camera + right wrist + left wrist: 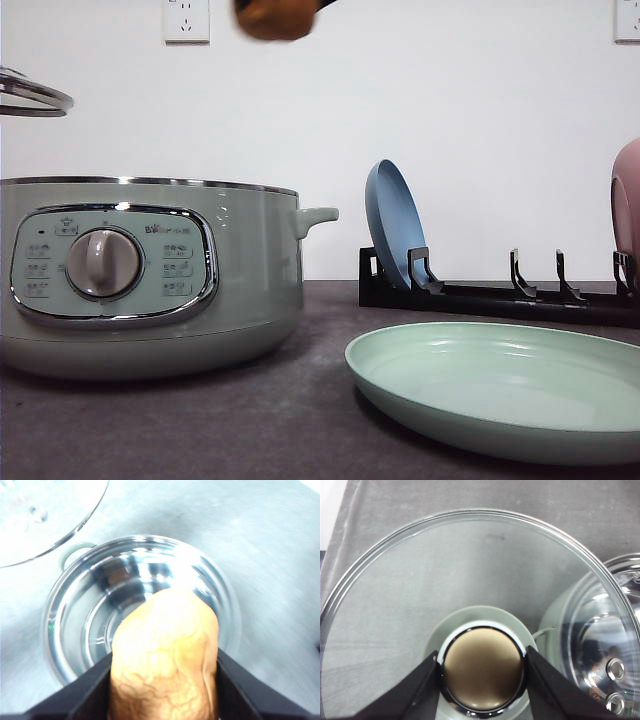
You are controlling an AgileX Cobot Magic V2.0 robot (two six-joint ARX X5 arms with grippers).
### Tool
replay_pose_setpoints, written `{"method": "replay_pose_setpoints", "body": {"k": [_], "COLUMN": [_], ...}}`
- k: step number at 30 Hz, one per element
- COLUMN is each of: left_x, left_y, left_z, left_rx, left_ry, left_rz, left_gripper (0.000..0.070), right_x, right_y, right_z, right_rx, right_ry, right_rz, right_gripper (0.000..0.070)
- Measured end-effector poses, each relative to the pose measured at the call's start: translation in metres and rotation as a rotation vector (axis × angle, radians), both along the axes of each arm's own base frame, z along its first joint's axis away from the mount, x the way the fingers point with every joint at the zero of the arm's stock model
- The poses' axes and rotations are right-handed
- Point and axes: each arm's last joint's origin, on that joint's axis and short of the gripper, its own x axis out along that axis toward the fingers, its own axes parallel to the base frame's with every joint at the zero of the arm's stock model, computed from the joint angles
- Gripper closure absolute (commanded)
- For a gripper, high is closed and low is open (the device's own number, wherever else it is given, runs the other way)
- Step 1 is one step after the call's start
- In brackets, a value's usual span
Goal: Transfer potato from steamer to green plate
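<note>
The orange-brown potato (274, 18) hangs high above the steamer (150, 280), at the top edge of the front view. My right gripper (165, 680) is shut on the potato (165, 655), and the steamer's shiny bowl (100, 610) lies open right below it. The glass lid (445, 580) is held up to the left of the pot by its knob (482, 670), with my left gripper (482, 680) shut on that knob. The lid's rim (35, 95) shows at the upper left of the front view. The green plate (500, 385) lies flat on the table, to the right of the steamer.
A black dish rack (500, 295) stands behind the green plate, with a blue plate (393, 222) upright in it and a pink plate (627, 210) at its right end. The steamer's side handle (315, 217) points toward the rack. The tabletop (250, 420) is dark grey.
</note>
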Motion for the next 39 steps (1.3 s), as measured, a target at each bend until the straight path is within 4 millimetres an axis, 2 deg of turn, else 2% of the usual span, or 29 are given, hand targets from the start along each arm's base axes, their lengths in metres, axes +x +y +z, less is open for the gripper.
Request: {"method": "replay_pose_setpoints", "body": {"k": [3,6,13,16,22,29,39], "left_x": [0.000,0.000,0.001,0.001,0.001,0.000,0.000], "left_y": [-0.003,-0.006,-0.012,-0.016,-0.021,-0.027,-0.033], "left_z": [0.000,0.000,0.000,0.000,0.000,0.000,0.000], "left_rx": [0.000,0.000,0.000,0.000,0.000,0.000,0.000], "left_ry": [0.000,0.000,0.000,0.000,0.000,0.000,0.000], "left_rz": [-0.013,-0.025,-0.053,-0.068,-0.093,-0.117,-0.142], "left_gripper": [0.0697,0.0697,0.0697,0.0697,0.0697,0.0697,0.0697], "right_x": [-0.008,-0.018,-0.049,-0.063,-0.079,-0.083,-0.094], "right_y": [-0.024,-0.047,-0.091,-0.102,-0.112,-0.115,-0.112], "right_z": [0.006,0.001,-0.036,-0.054,-0.099,-0.151,-0.209], "right_rx": [0.007,0.007,0.037,0.071,0.097,0.092,0.093], "right_ry": [-0.009,-0.009,0.007,0.026,0.118,0.202,0.229], "right_rz": [-0.040,-0.077,-0.171,-0.211,-0.279,-0.374,-0.495], "right_gripper": [0.0525,0.0525,0.0525,0.0524,0.0524,0.0524,0.0524]}}
